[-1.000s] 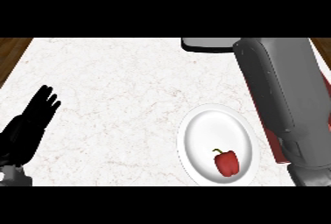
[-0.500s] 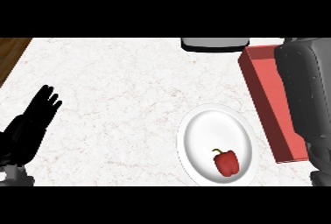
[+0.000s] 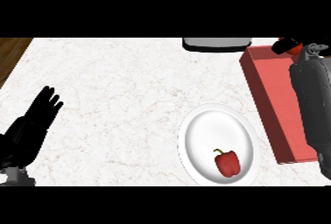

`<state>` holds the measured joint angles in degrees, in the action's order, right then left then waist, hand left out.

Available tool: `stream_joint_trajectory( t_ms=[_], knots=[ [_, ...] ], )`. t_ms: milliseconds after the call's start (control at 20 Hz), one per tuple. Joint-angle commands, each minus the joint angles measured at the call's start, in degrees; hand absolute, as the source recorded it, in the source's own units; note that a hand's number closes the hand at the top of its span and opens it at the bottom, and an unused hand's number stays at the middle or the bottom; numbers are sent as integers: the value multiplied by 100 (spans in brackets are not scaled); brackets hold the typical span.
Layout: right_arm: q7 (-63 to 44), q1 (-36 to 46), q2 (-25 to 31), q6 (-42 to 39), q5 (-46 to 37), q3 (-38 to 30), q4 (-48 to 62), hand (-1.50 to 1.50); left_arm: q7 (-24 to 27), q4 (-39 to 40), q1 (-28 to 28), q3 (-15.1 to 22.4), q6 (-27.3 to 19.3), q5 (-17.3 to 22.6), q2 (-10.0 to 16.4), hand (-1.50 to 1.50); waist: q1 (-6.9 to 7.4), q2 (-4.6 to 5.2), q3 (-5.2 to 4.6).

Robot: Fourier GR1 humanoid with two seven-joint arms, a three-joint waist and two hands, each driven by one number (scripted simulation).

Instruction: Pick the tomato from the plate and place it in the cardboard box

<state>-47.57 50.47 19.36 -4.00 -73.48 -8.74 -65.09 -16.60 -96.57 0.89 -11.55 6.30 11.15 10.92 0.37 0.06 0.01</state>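
Seeing red pepper [image 3: 226, 162] lying on white plate [image 3: 213, 127], lower part, stem pointing away. Can't tell right hand [image 3: 286, 44] open or closed, up over far end of red box [image 3: 268, 87]. Reading left hand [image 3: 32, 124] as resting at left edge, fingers straight, holding nothing

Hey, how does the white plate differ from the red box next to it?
The plate is white and rounded; the box is red, long and straight-sided. The plate is shallow and holds a red pepper; the box has raised walls, and a grey forearm covers part of it. Both sit on the white marble counter, side by side at the right.
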Motion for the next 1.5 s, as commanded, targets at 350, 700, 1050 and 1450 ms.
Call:
stream_joint_trajectory(
  t_ms=[350,700,1050,1450],
  knots=[
    [64,-1039,-132,167,965,-899,387,-150,141,235,106,-174,100,69,87,0,-55,-8,0],
    [1112,-1463,-346,1117,1343,-752,79,-150,-191,141,249,-198,139,189,159,0,-43,-15,1],
    [1183,-1616,-673,3012,1818,-1524,-835,-150,137,166,-103,-283,238,189,126,0,-54,-25,4],
    [907,-2612,-684,2569,2695,-1745,-2860,-150,-211,-133,19,-171,44,93,62,0,-103,-36,-1]
  ],
)
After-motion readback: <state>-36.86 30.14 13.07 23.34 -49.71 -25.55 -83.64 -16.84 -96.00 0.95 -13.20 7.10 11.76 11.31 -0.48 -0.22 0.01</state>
